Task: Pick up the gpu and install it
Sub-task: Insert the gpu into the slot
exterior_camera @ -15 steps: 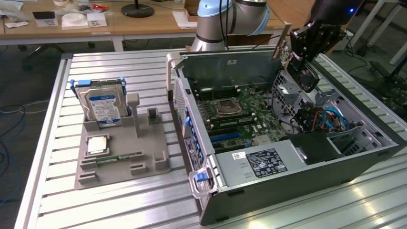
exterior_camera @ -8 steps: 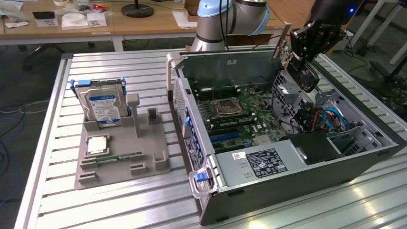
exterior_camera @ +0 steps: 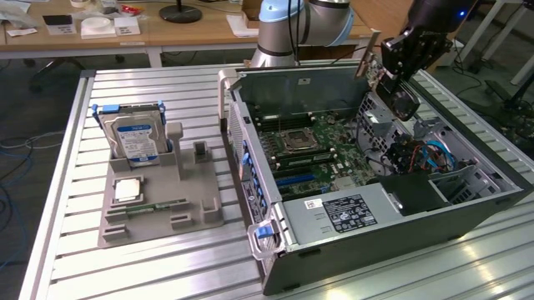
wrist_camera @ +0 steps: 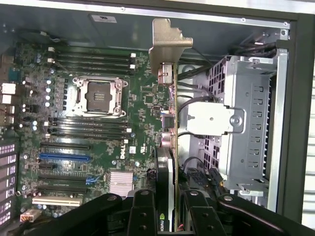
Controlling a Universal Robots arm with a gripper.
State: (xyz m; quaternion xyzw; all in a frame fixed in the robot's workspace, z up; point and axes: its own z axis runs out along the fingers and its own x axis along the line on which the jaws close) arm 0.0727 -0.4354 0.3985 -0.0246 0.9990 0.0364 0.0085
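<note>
My gripper (exterior_camera: 407, 55) hangs over the far right corner of the open computer case (exterior_camera: 467, 215) in the exterior view. It is shut on the gpu (exterior_camera: 402, 100), a thin black card hanging edge-down with its metal bracket (exterior_camera: 367, 59) sticking up toward the exterior view's left. In the wrist view the gpu (wrist_camera: 168, 128) is seen edge-on between my black fingers (wrist_camera: 142, 214), its bracket (wrist_camera: 167, 42) pointing at the case's back wall. It floats above the motherboard (wrist_camera: 98, 108), beside the drive cage (wrist_camera: 246, 123) and apart from the blue slot (wrist_camera: 64, 158).
A grey parts holder (exterior_camera: 159, 215) on the slatted table at the exterior view's left carries a hard drive (exterior_camera: 137, 137), a green memory stick (exterior_camera: 154, 205) and a silver chip (exterior_camera: 127, 189). The arm's base (exterior_camera: 288, 28) stands behind the case. Cables (exterior_camera: 417, 153) lie inside on the right.
</note>
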